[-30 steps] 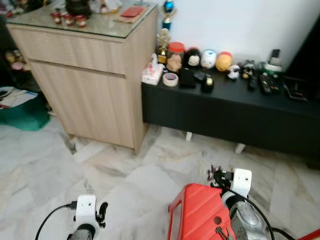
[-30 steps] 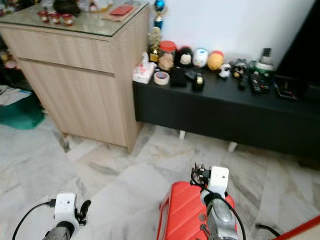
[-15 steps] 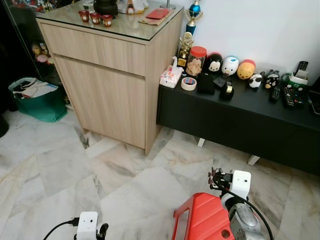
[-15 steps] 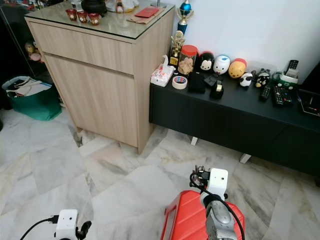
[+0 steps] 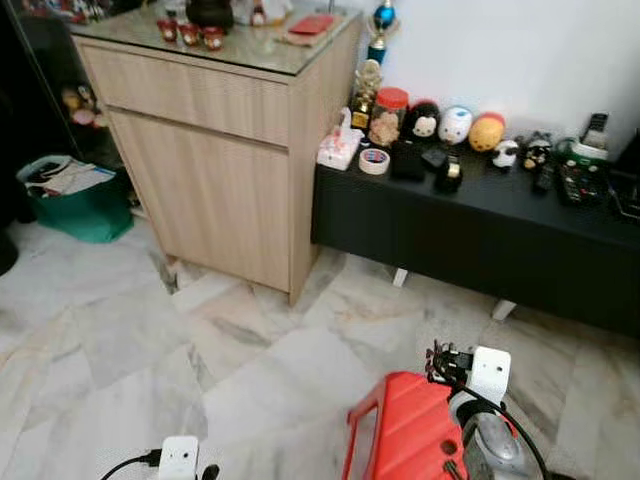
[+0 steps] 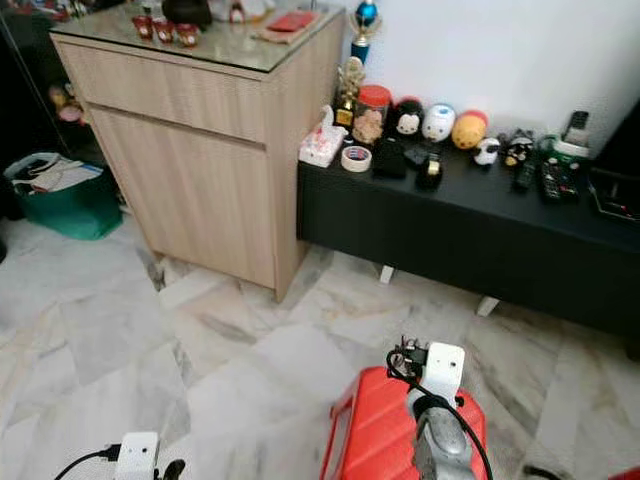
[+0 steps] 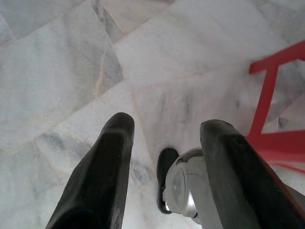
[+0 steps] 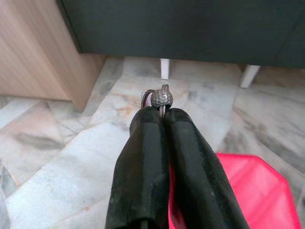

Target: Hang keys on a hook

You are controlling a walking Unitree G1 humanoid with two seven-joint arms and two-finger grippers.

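Two closed black fingers of right gripper [image 8: 159, 112] clamped on small dark bunch of keys with metal ring and round bead [image 8: 159, 98], keys poking just past fingertips. Beyond fingertips: pale marble floor [image 8: 71, 157], long low black cabinet [image 5: 470, 225], tall light-wood sideboard with glass top [image 5: 215, 140]. Below fingers: red plastic stool [image 5: 405, 435]. No hook to be made out yet. Left gripper [image 7: 164, 157] hanging low over floor, fingers apart, idle. Advice for carrying step: keep firm pinch on ring, hold wrist level, avoid swinging keys while searching for hook.
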